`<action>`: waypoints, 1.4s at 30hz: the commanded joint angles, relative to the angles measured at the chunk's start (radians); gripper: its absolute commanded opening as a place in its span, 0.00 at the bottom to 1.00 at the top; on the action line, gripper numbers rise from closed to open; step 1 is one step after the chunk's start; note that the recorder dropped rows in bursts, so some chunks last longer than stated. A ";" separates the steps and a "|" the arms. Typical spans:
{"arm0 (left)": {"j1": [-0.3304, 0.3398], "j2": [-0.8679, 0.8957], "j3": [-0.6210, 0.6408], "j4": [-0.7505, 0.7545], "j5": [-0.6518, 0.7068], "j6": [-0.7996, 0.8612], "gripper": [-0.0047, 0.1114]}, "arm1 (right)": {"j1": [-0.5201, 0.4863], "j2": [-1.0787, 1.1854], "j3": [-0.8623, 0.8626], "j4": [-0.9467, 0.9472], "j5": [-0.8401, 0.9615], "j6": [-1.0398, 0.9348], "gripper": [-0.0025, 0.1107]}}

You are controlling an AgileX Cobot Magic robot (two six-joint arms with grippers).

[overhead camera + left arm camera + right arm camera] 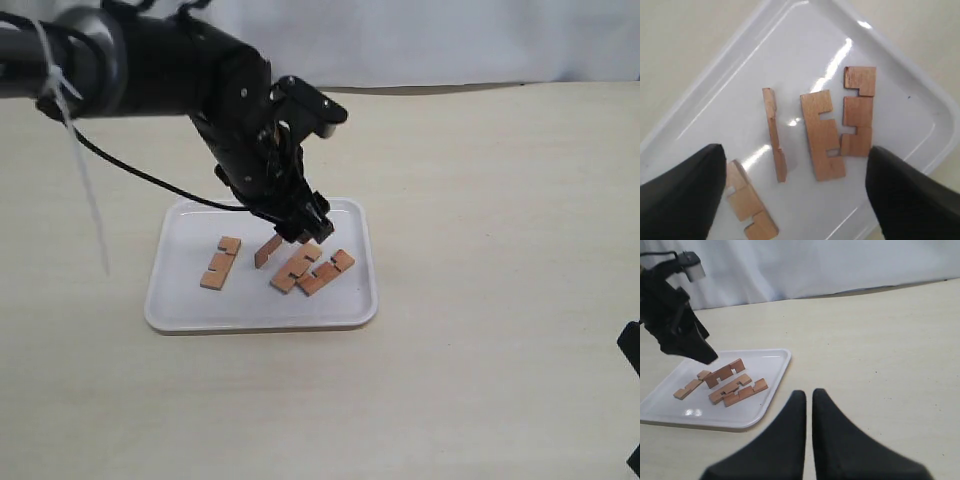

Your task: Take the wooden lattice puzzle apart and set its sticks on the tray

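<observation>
No assembled lattice puzzle shows. Its sticks lie apart on the white tray [190, 300]. One stick [220, 262] lies flat at the left. A second stick [268, 250] stands tilted on its edge just below my left gripper [306, 230]. Two more sticks [296, 267] [325, 272] lie side by side, touching, at the right. In the left wrist view the left gripper [795, 195] is open and empty above the tray [740, 90], and the on-edge stick [774, 134] is apart from its fingers [680, 195]. My right gripper [809, 400] is shut and empty over the table beside the tray [670, 407].
The beige table [500, 250] spreads to the right of the tray, with a white cloth backdrop [450, 40] behind it. The left arm [180, 70] and its black cable [130, 170] hang over the tray's back left. A dark part of the right arm [630, 350] shows at the right edge.
</observation>
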 commanded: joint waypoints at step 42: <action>0.679 -1.276 0.825 -0.111 -0.535 -0.142 0.04 | 0.000 -0.004 0.002 -0.002 0.001 -0.007 0.06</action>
